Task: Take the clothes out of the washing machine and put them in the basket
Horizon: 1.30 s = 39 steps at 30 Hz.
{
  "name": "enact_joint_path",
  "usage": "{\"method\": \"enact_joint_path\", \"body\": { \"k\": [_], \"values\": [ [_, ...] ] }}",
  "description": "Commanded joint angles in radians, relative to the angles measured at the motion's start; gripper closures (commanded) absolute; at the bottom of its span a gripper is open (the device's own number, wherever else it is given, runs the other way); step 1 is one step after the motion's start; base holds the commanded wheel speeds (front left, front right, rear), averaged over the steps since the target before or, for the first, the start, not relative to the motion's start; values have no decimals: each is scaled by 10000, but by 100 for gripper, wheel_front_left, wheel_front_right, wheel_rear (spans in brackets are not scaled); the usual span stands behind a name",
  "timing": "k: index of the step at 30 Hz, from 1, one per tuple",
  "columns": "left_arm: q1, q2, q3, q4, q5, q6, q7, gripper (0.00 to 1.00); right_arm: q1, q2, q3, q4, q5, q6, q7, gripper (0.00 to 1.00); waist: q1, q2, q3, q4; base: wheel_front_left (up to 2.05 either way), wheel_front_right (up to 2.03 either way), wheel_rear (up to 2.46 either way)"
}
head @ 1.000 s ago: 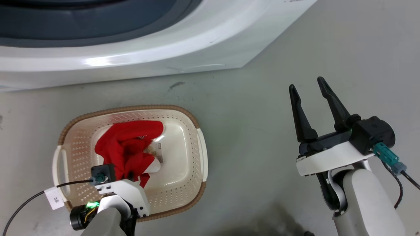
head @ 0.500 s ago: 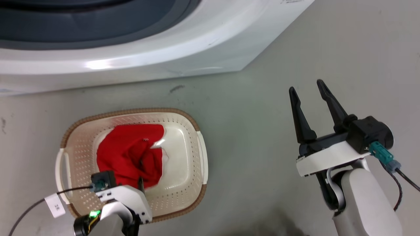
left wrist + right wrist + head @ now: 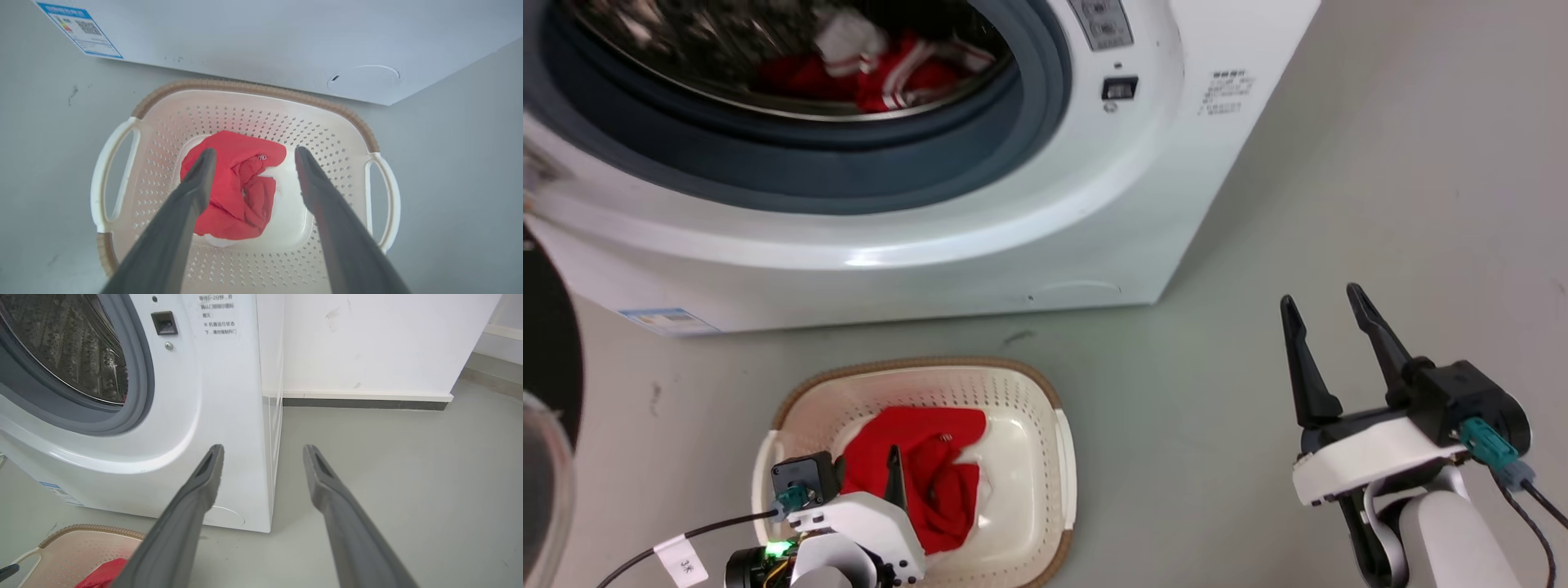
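The washing machine [image 3: 1045,204] stands open at the top of the head view. Red clothes [image 3: 882,69] with white stripe trim lie in its steel drum. On the floor in front sits the cream basket [image 3: 1062,457] with a crumpled red garment [image 3: 931,482] in its bottom. My left gripper [image 3: 255,152] hangs open just above that garment [image 3: 237,192], with nothing between its fingers and the basket rim [image 3: 253,85] beyond it. My right gripper [image 3: 1327,327] is open and empty over bare floor, right of the basket. In the right wrist view, the right gripper [image 3: 263,449] points at the machine's front corner [image 3: 229,396].
The machine's black-rimmed glass door [image 3: 543,425] hangs open at the left edge of the head view. A white wall with a dark skirting strip [image 3: 367,404] runs behind the machine. Grey floor [image 3: 1339,163] spreads out to the right.
The head camera has tilted up, bringing the drum into view. The red garment has slipped from my left gripper and settled crumpled in the basket. The right gripper stays open.
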State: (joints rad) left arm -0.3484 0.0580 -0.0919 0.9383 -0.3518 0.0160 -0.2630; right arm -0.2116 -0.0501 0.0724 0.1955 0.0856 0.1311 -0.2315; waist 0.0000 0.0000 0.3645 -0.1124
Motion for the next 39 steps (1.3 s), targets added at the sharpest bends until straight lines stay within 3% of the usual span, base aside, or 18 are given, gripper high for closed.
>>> {"method": "enact_joint_path", "body": {
  "k": [1, 11, 20, 28, 39],
  "values": [
    [398, -36, 57, -612, 221, 118, -25, 0, 283, -1, -118, -171, -63, -7, 122, 0, 0, 0, -771, 403, 0, 0, 0],
    [1192, -78, 183, -3897, 1037, 413, -24, 0, 1054, -1, -498, -1032, -139, -7, 605, 0, 0, 0, -1521, 655, 0, 0, 0],
    [508, -76, 320, -5837, 1541, 553, -25, 0, 1391, 1, -703, -1619, -110, -5, 886, 0, 0, 0, -1681, 676, 0, 0, 0],
    [-1134, 120, 518, -5085, 1689, 269, -25, 0, 1224, 1, -477, -1828, 16, -5, 937, 0, 0, 0, -1275, 404, 0, 0, 0],
    [-4714, 1154, 515, -2040, 1830, -182, 351, 0, 343, 2, 62, -1484, 426, -7, 515, 0, 0, 0, 262, -565, 0, 0, 0]
  ]
}}
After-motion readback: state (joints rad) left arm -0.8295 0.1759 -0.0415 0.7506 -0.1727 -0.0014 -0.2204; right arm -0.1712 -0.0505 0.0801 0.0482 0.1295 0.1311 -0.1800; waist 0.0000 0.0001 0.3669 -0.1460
